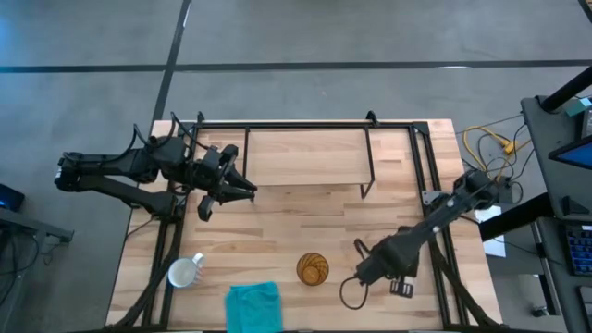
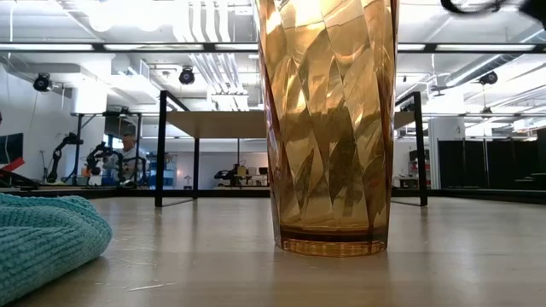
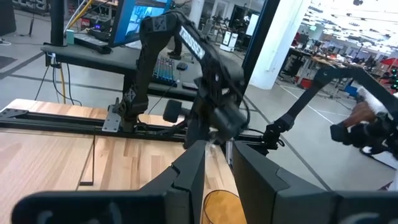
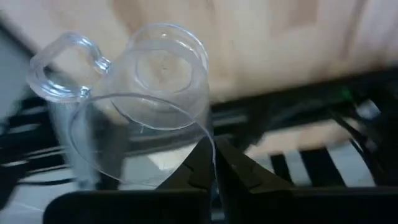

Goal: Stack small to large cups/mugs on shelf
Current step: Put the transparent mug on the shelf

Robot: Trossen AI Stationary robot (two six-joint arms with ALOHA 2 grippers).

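Observation:
My right gripper (image 1: 410, 265) is at the table's near right, shut on a small clear glass with a handle (image 4: 149, 99), just right of the amber ribbed tumbler (image 1: 313, 268). The tumbler stands upright on its base on the table (image 2: 328, 128). The white mug (image 1: 185, 271) stands at the near left. The shelf (image 1: 305, 153), a light-wood board on a black wire frame, stands at the table's far side. My left gripper (image 1: 248, 189) hovers by the shelf's near left corner, empty, its fingers a narrow gap apart (image 3: 217, 165). My right gripper pinches the clear glass's rim wall (image 4: 210, 142), one finger inside the mouth and one outside, on the side opposite the handle (image 4: 62, 62). The glass lies tipped, its mouth toward the wrist and its base (image 4: 165, 65) away. No view shows it resting on the table.
A teal cloth (image 1: 254, 305) lies at the near edge between the mug and the tumbler, and shows in the low view (image 2: 47, 243). Black frame rails (image 1: 435, 203) run along both table sides. Bare wood lies between the shelf and the tumbler.

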